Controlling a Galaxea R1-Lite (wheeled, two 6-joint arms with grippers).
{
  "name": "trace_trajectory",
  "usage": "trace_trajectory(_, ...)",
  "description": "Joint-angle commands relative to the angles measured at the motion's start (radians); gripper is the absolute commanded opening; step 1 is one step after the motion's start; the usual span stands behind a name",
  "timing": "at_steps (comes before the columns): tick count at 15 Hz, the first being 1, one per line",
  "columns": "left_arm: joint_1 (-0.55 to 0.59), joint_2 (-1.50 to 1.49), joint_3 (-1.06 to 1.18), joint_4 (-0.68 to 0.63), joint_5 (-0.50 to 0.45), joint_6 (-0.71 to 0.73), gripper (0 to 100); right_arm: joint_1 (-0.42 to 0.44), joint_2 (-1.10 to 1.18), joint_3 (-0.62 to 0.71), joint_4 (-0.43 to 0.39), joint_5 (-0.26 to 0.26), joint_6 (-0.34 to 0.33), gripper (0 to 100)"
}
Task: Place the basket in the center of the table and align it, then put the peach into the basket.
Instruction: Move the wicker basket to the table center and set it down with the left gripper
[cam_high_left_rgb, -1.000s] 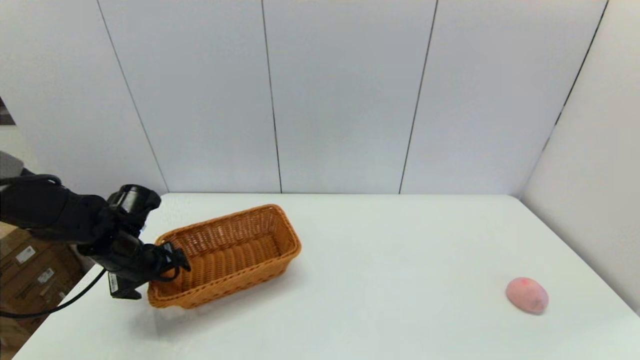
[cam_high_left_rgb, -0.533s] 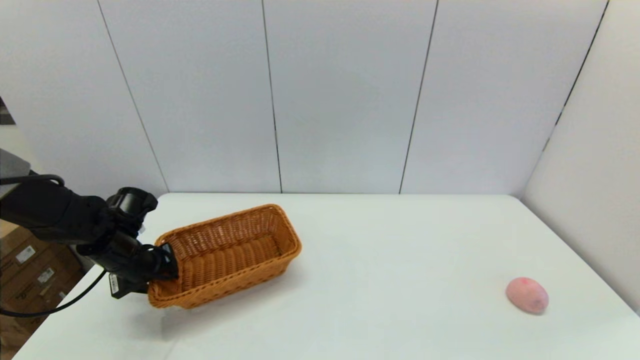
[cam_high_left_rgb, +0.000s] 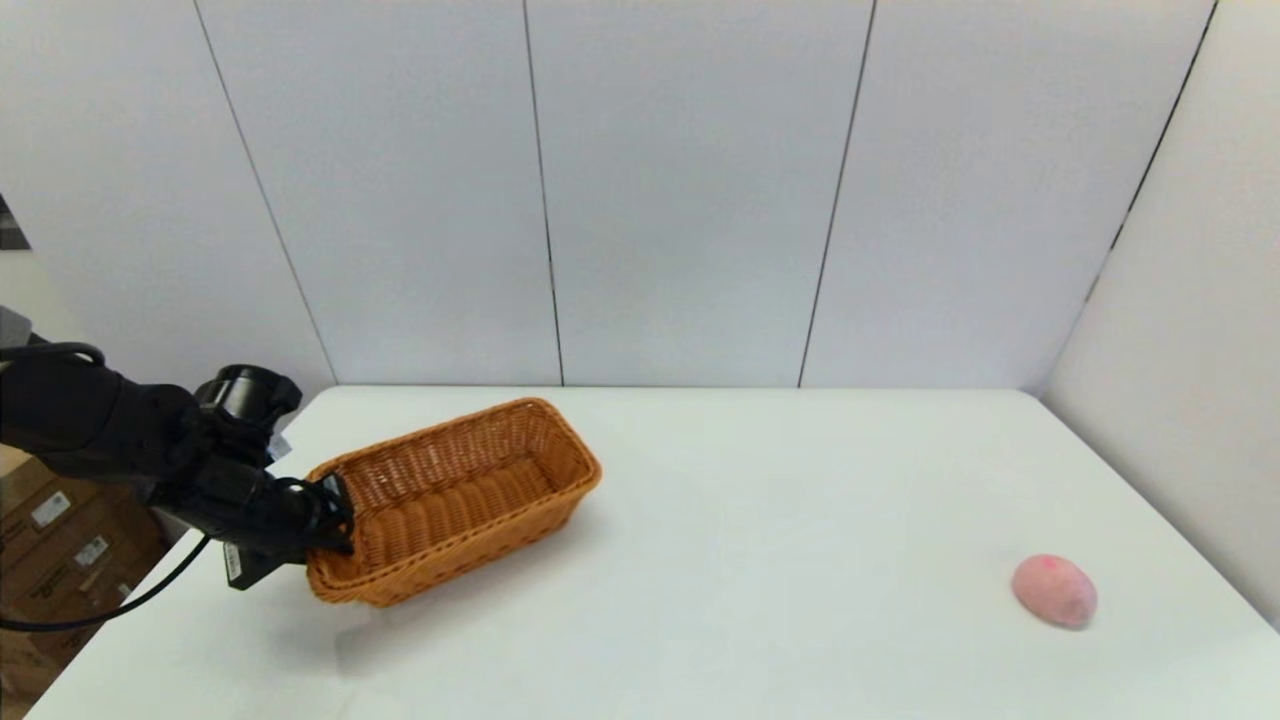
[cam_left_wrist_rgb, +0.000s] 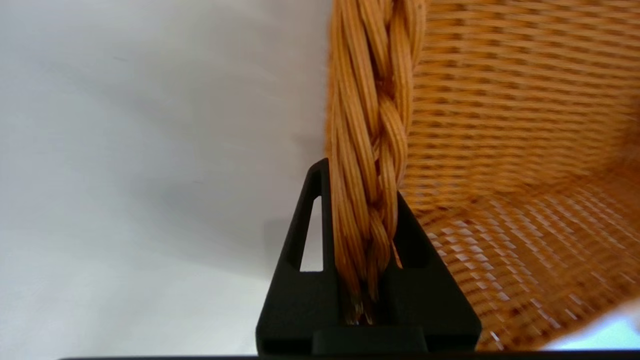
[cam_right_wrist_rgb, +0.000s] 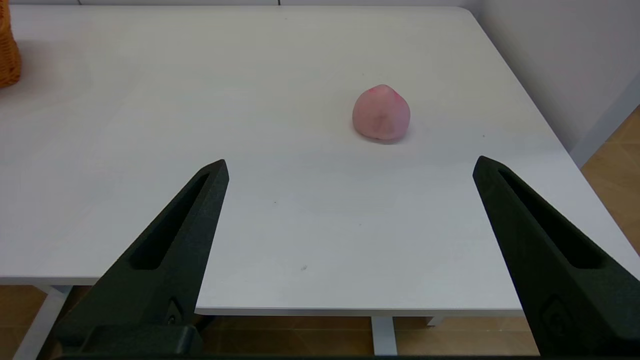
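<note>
Clamping the braided rim at the basket's near-left short end, the left hand is closed on the wicker, one finger inside the basket and one outside. In the left wrist view the two black fingers press the plaited rim from both sides with no gap showing. The basket sits on the left part of the table, well short of the middle, and lies skewed, its long axis running from near-left to far-right. Its gripped end looks raised a little off the white surface, with a shadow under it, while the far end seems to rest on the table; whether the far end truly touches cannot be told. Nothing lies inside the basket.

The peach rests on the table near its right front corner, well apart from the basket. In the right wrist view it lies ahead of the right hand, whose fingers are spread wide apart and hold nothing. That hand hangs back just off the table's near edge, with the peach beyond its fingertips, and a sliver of the basket shows far off to one side.
</note>
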Motion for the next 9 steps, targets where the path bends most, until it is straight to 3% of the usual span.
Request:
trace_trajectory(1,0.016,-0.038,-0.003,0.004,-0.117,-0.004,0,0.000,0.000,0.000,0.001,0.001,-0.002,100)
trace_trajectory(3,0.007,-0.052,-0.005,0.004,-0.121,-0.001,0,0.000,0.000,0.000,0.001,0.001,-0.002,100)
trace_trajectory(9,-0.266,-0.082,-0.057,0.004,-0.113,-0.003,0,0.000,0.000,0.000,0.000,0.001,-0.002,100)
